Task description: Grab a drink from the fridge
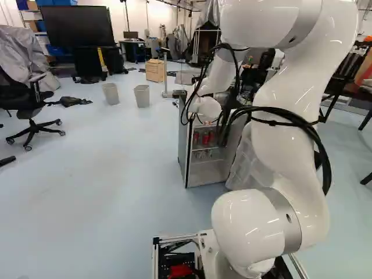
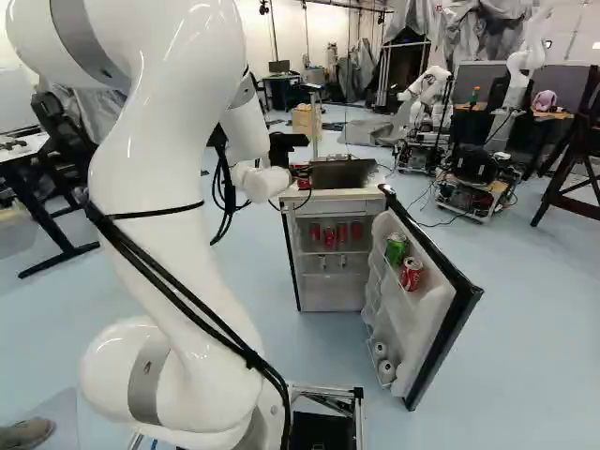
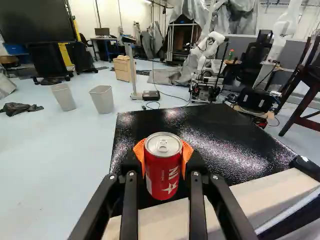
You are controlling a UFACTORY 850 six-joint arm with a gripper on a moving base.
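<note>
Gripper [image 2: 300,174] clamping red can [image 3: 163,167] | fridge door [image 2: 429,314] open | bins [image 3: 102,100] beyond

Bright, even light fills the room around me, seemingly from above, and shadows on the pale floor [image 1: 87,168] stay soft. The back wall [image 3: 133,17] nearly washes out. I catch small white glints along my glossy arm [image 1: 250,224]. In my wrist view, glare speckles the fridge's black top [image 3: 225,155], and the can's lid [image 3: 170,141] shines.
</note>
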